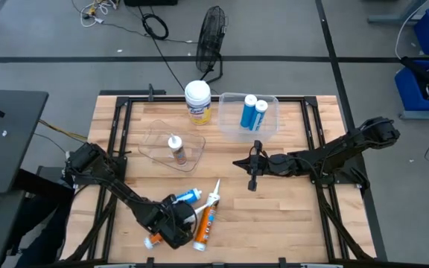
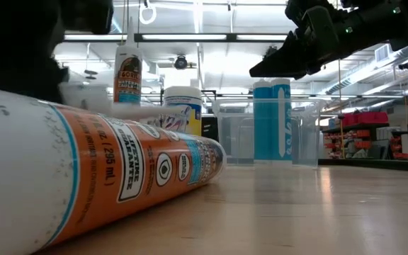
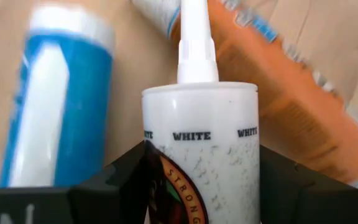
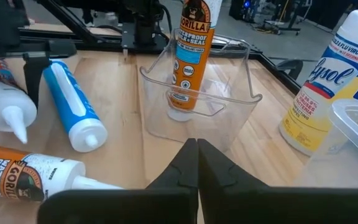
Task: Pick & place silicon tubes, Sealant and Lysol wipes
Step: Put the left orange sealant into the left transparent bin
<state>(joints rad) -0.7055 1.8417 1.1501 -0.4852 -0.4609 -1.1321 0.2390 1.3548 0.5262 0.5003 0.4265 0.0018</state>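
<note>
My left gripper (image 1: 173, 223) is at the table's near edge, shut on a white Gorilla cartridge (image 3: 199, 155). Beside it lie a blue tube (image 1: 187, 196) and an orange cartridge (image 1: 206, 222). Another Gorilla cartridge (image 4: 190, 56) stands upright in a clear container (image 1: 174, 146). Two blue tubes (image 1: 253, 112) stand in a clear bin (image 1: 268, 128) at the far side. The Lysol wipes (image 1: 197, 101) stand upright left of that bin. My right gripper (image 1: 252, 170) is shut and empty, above the table's middle. My left gripper pinches the white cartridge's body (image 3: 166, 180) between its two fingers (image 3: 110, 186), one on each side. The shoulder and nozzle (image 3: 196, 43) stick out beyond them. The fingers come from above. Whether the cartridge is off the table I cannot tell.
Bare wood lies to the near right, under and beyond my right gripper. A black frame (image 1: 326, 186) runs around the tabletop. In the low view the orange cartridge (image 2: 119, 177) lies across the foreground. A fan (image 1: 211, 37) stands on the floor behind the table.
</note>
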